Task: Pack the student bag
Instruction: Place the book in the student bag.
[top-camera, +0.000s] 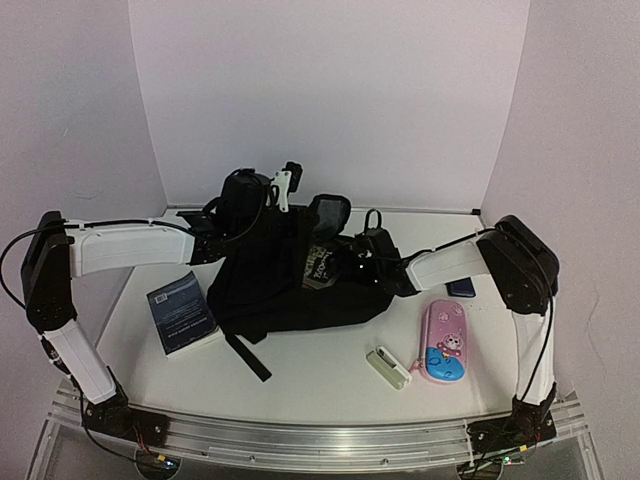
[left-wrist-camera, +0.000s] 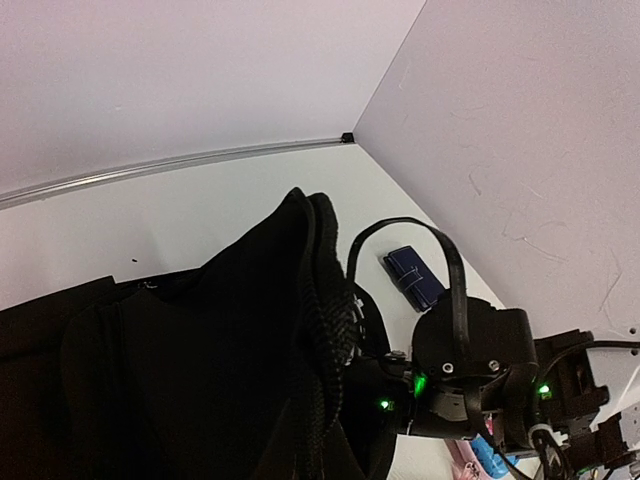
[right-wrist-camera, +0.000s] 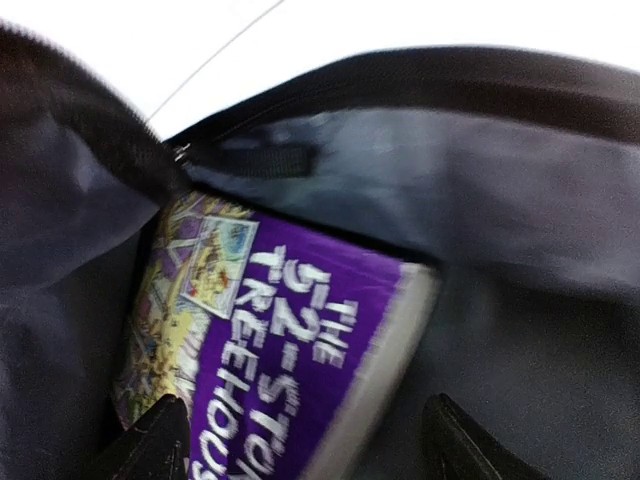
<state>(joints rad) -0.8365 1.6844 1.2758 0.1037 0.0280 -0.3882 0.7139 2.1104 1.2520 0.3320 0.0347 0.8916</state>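
The student bag, big, black and soft, lies mid-table with its mouth toward the right. My left gripper is shut on the bag's upper edge and holds it raised; in the left wrist view the lifted black fabric hides my fingers. My right gripper is inside the mouth. In the right wrist view it stands open, fingertips wide apart on either side of a purple storybook. The book lies in the grey lining, untouched on its right side.
A dark blue book lies left of the bag. A pink pencil case and a small white and green item lie at the front right. A small blue pouch sits near the right wall. A bag strap trails forward.
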